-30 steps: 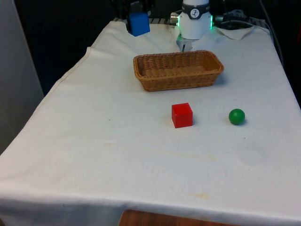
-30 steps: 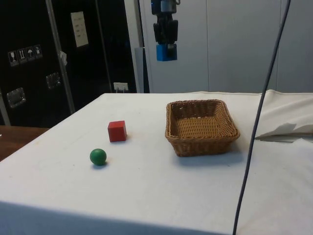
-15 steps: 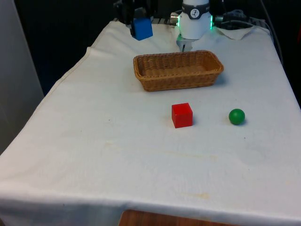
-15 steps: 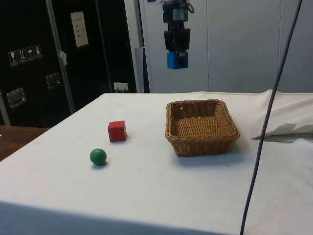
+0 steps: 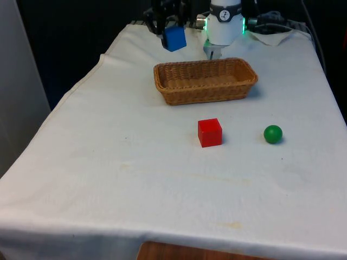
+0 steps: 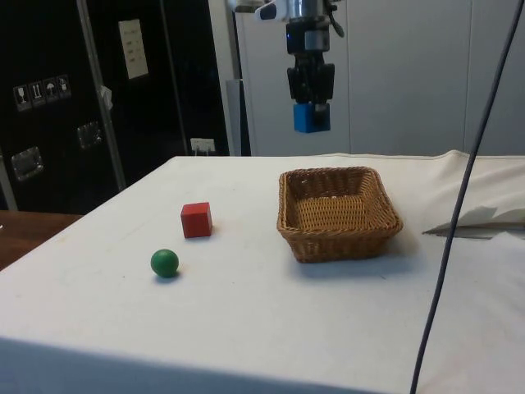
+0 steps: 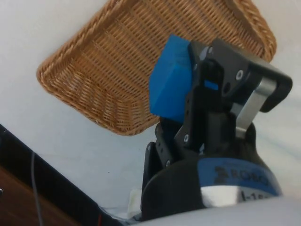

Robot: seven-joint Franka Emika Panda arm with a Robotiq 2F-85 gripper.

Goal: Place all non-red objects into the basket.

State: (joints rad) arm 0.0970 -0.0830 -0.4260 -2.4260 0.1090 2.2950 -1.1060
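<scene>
White cloth (image 5: 108, 179) covers the whole table, creased toward the far end; dark cabinets (image 6: 98, 90) stand behind it in the side view.

Gripper (image 5: 172, 33) hangs high in the air, fingers clamped on a blue cube (image 5: 174, 38). Seen from the front it sits beyond the far-left part of the wicker basket (image 5: 205, 95), well above the cloth. From the side the cube (image 6: 312, 116) hangs clear above the basket's far rim (image 6: 328, 173), not touching it. Wrist view: cube (image 7: 171, 84) pinched between the fingers, basket weave (image 7: 117, 61) spread below it.

Basket: oblong, woven, tan, standing on the cloth at mid-table toward the far end. Nothing seen inside it in the front or side views.

Red cube (image 5: 210, 132) rests on the cloth nearer the camera than the basket, apart from it. Green ball (image 5: 272, 134) lies to the front view's right of the red cube, well apart from it, also on the cloth. In the side view the ball (image 6: 165, 263) is the nearest object, the red cube (image 6: 196, 220) just beyond it.
</scene>
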